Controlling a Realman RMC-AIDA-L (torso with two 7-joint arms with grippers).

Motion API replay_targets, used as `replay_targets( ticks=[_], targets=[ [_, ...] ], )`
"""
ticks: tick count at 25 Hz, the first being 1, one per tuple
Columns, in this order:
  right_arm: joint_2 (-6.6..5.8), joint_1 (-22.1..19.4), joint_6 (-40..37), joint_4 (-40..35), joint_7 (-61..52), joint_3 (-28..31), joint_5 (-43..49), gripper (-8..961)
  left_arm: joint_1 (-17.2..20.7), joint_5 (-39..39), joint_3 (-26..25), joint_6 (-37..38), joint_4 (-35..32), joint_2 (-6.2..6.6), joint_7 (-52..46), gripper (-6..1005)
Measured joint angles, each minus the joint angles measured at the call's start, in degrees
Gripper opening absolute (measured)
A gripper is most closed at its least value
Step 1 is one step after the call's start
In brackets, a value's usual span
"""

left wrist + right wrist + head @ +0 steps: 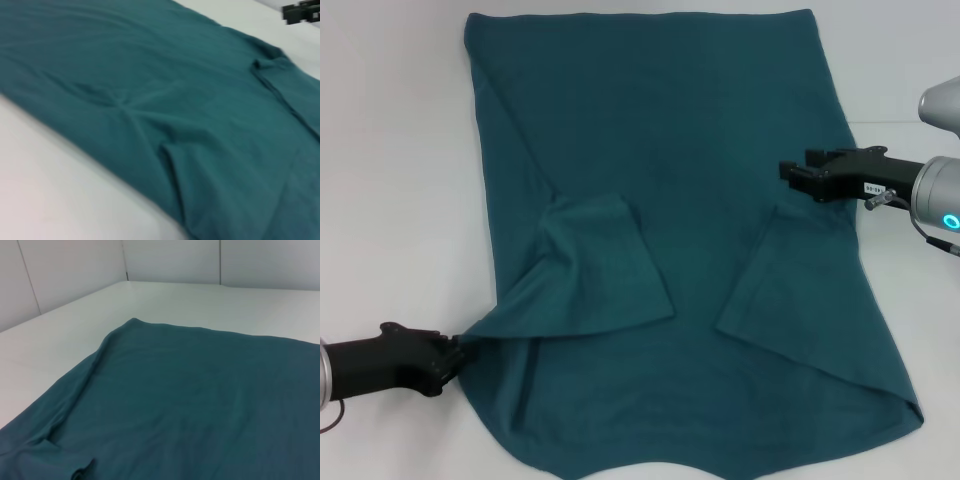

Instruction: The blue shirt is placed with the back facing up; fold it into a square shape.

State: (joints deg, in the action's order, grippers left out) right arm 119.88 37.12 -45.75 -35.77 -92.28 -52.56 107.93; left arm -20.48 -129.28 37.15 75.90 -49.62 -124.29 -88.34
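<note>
Two grippers are mine. The blue shirt [660, 200] lies spread flat on the white table [390, 150], both sleeves folded inward. My left gripper [450, 358] pinches the shirt's left edge near the folded sleeve, fabric bunching at its tip. My right gripper [798, 174] hovers at the right edge with its fingers spread, holding nothing. The knit looks soft, light and floppy; I judge edges and corners the best places to grip.

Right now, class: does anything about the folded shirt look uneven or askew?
Yes. On the blue shirt, both sleeves are folded inward, but the edges splay wider toward the near end. The left claw sits at a puckered, bunched edge; the right claw is at the opposite edge.
</note>
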Motion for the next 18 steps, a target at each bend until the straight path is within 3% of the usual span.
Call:
replay_targets(
  ticks=[3,18],
  targets=[
    [0.00,0.0,0.0,0.0,0.0,0.1,0.0,446,-0.2,0.2,-0.1,-2.0,0.6,0.01,-0.7,100],
    [-0.42,0.4,0.7,-0.7,-2.6,1.2,0.0,446,0.8,2.2,-6.8,-0.1,-1.7,0.19,-3.9,62]
  ],
)
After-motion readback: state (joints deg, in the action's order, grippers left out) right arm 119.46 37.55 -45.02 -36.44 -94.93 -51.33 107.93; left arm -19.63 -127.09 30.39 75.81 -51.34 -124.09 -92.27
